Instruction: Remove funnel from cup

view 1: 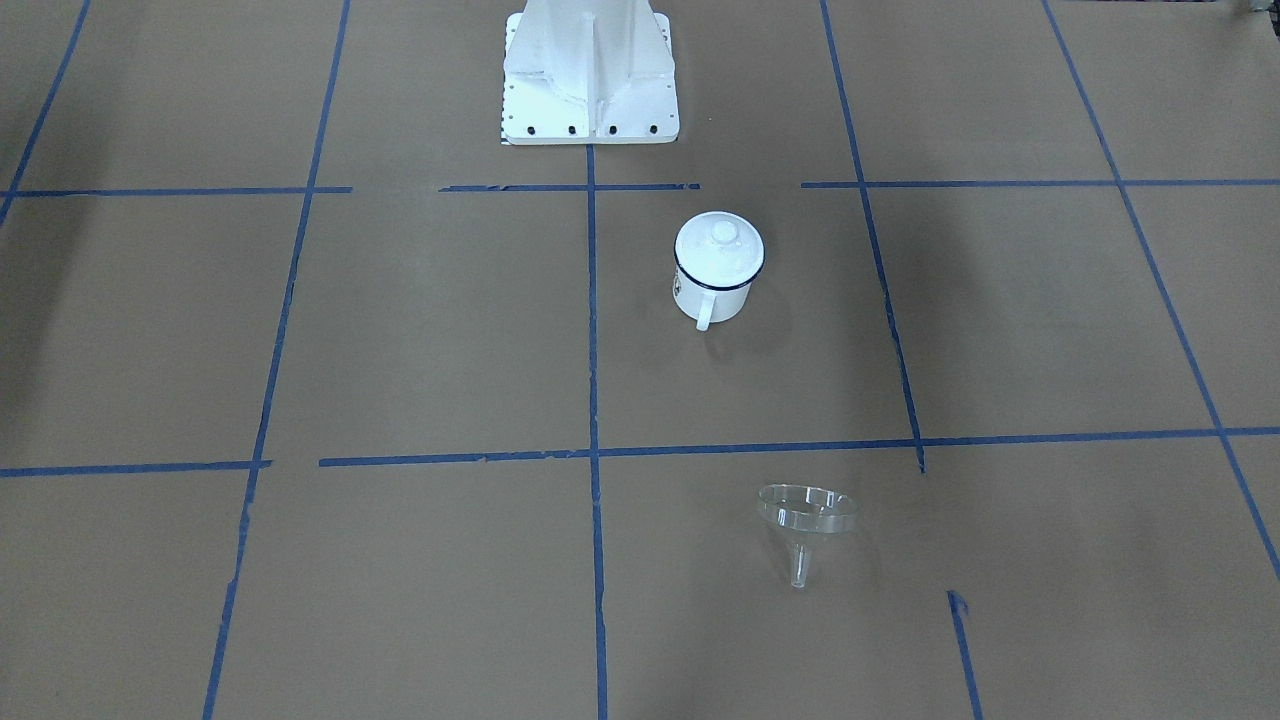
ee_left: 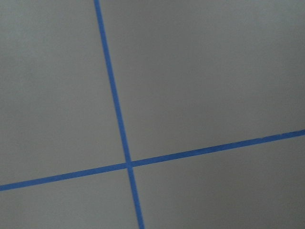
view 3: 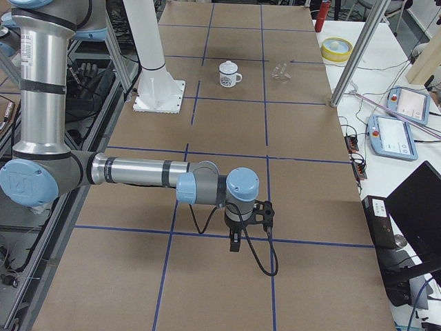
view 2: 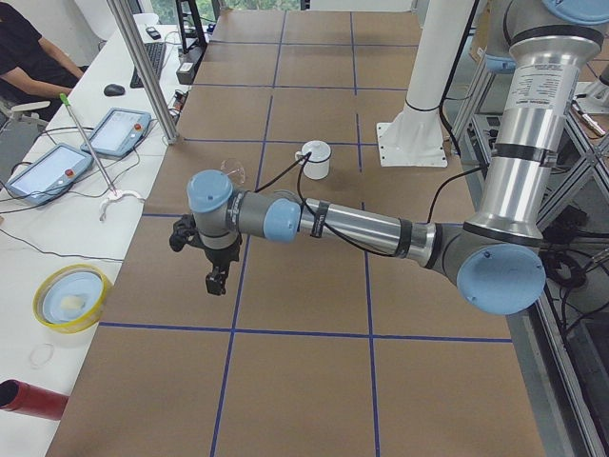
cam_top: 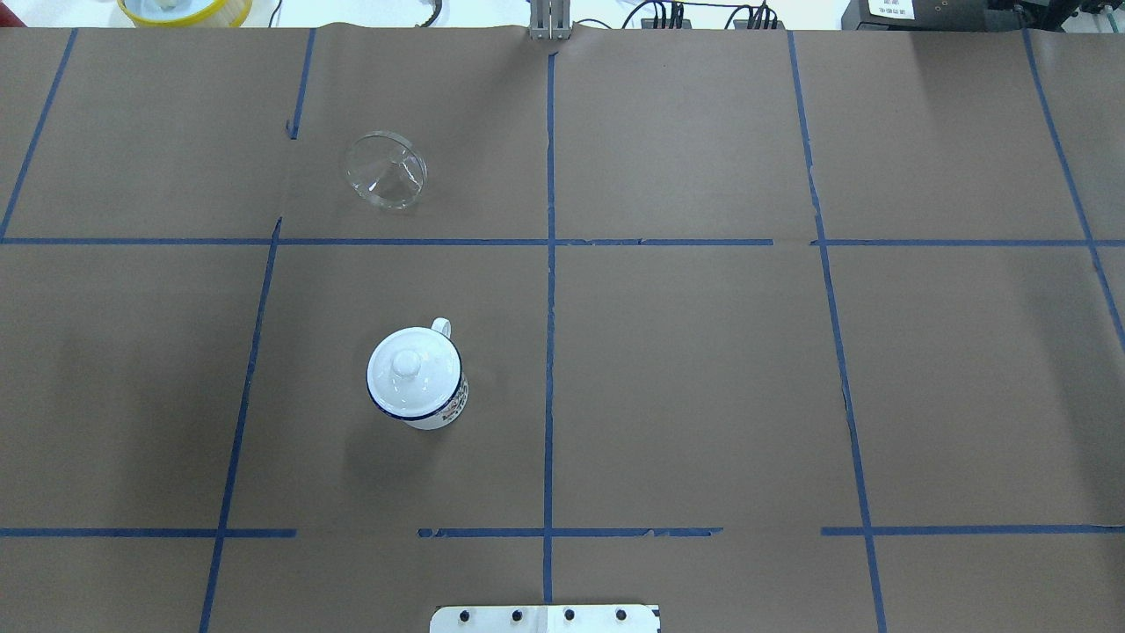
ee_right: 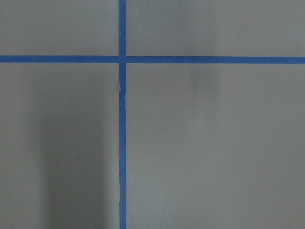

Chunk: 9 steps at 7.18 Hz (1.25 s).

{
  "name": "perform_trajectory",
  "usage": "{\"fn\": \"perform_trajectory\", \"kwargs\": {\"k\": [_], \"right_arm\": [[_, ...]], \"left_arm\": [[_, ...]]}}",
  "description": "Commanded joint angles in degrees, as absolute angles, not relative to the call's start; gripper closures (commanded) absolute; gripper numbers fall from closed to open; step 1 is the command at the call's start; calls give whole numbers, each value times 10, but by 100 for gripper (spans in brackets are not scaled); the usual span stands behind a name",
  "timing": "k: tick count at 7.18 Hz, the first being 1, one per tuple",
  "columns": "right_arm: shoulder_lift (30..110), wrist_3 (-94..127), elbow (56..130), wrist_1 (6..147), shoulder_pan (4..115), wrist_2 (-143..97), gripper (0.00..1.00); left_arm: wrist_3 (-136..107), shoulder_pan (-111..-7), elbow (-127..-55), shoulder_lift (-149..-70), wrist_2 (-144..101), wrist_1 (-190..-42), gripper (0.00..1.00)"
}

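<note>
The clear plastic funnel (cam_top: 385, 170) is not in the enamel mug (cam_top: 446, 410). It lies on its side on the bare brown surface (cam_top: 703, 369), toward the edge far from the robot and on the robot's left of the centre tape line. Its spout points toward that far edge. The mug stands upright well apart from it, nearer the robot's base plate (cam_top: 545, 618), on the same side of the centre line. A white knobbed lid (cam_top: 411, 369) closes its mouth.

Judged from this layout, the removal is already done and the left arm is still on the move.

The left end effector (view 2: 217, 281) hangs above the surface toward the end on the robot's left, far from both objects. The right end effector (view 3: 236, 243) hangs toward the opposite end. Each shows only in a side view, so I cannot tell whether its jaws are apart or together. Neither appears to carry anything. Both wrist cameras show only paper and blue tape lines (ee_left: 119, 124).

The next move probably calls for nothing beyond bringing the left arm to rest. If the funnel had to be handled again, it looks light and likely to roll on its round rim.
</note>
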<state>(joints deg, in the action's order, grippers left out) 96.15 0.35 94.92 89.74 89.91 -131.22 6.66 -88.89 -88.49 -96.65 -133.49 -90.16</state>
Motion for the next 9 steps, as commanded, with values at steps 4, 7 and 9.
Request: {"fn": "perform_trajectory", "kwargs": {"k": [4, 7, 9], "right_arm": [[962, 4, 948, 897, 899, -1312, 0], [962, 4, 949, 897, 899, -1312, 0], [962, 4, 949, 897, 899, -1312, 0]], "left_arm": [[103, -920, -875, -940, -1337, -906, 0], [102, -921, -879, -940, -1337, -905, 0], [102, -925, -887, -941, -1337, -903, 0]]}}
